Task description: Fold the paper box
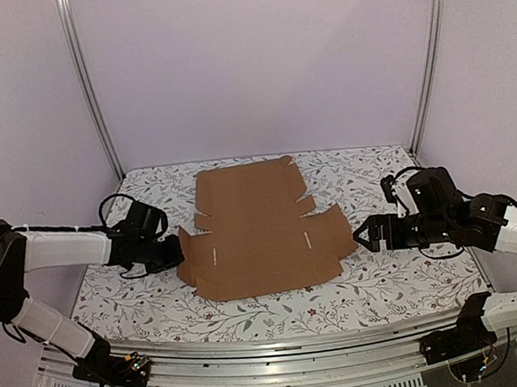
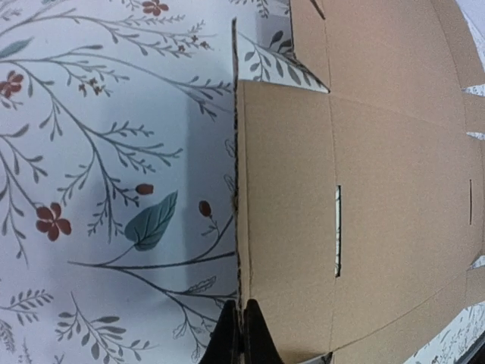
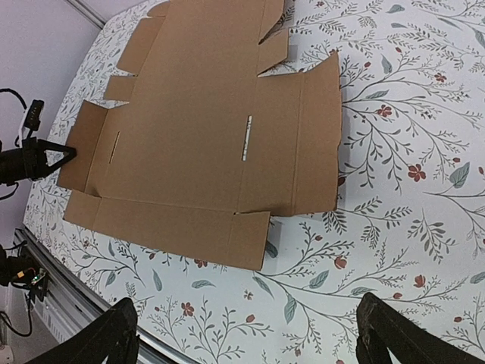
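Observation:
The paper box is a flat brown die-cut cardboard sheet with flaps and two slots, lying on the flowered table. It also shows in the left wrist view and in the right wrist view. My left gripper is at the sheet's left edge. Its fingers are pinched on the edge of the left flap, which stands slightly raised. It also shows in the right wrist view. My right gripper is wide open and empty, just off the sheet's right flap, not touching it.
The flowered tablecloth covers the table. A metal rail runs along the near edge. Two upright frame posts stand at the back corners, with plain walls behind.

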You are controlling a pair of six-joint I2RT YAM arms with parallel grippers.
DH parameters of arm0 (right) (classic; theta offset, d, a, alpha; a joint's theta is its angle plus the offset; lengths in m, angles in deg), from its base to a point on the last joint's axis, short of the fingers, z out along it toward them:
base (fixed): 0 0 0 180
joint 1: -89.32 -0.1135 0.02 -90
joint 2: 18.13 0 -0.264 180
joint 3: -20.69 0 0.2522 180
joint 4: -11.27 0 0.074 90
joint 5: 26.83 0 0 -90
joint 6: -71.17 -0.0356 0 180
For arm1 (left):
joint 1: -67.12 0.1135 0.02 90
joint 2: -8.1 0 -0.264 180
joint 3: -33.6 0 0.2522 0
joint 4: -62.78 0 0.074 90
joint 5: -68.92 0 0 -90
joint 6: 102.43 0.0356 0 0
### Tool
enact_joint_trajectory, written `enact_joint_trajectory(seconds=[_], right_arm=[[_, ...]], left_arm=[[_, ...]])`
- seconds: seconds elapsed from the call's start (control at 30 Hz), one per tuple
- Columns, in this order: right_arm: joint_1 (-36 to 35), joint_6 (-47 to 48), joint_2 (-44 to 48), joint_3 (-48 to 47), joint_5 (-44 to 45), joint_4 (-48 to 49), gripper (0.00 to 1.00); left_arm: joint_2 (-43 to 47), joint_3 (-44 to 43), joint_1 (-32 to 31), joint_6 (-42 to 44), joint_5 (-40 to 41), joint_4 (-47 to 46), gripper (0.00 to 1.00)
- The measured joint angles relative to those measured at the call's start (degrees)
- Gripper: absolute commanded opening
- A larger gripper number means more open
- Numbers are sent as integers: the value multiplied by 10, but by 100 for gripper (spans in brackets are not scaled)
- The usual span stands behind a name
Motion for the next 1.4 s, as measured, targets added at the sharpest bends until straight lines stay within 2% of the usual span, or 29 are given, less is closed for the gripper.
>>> enact_joint_trajectory(seconds=[0.23, 0.6, 0.87, 1.4], right_arm=[[-36, -66, 8, 59, 12, 54, 99], [-79, -193, -47, 111, 53, 177, 96], [-83, -292, -82, 160, 79, 254, 89], [-116, -420, -191, 173, 113, 436, 77]], left_arm=[[111, 115, -40, -134, 19, -45, 0], [203, 183, -101, -293, 57, -79, 0], [258, 218, -141, -363, 83, -114, 0], [266, 226, -173, -438, 91, -185, 0]])
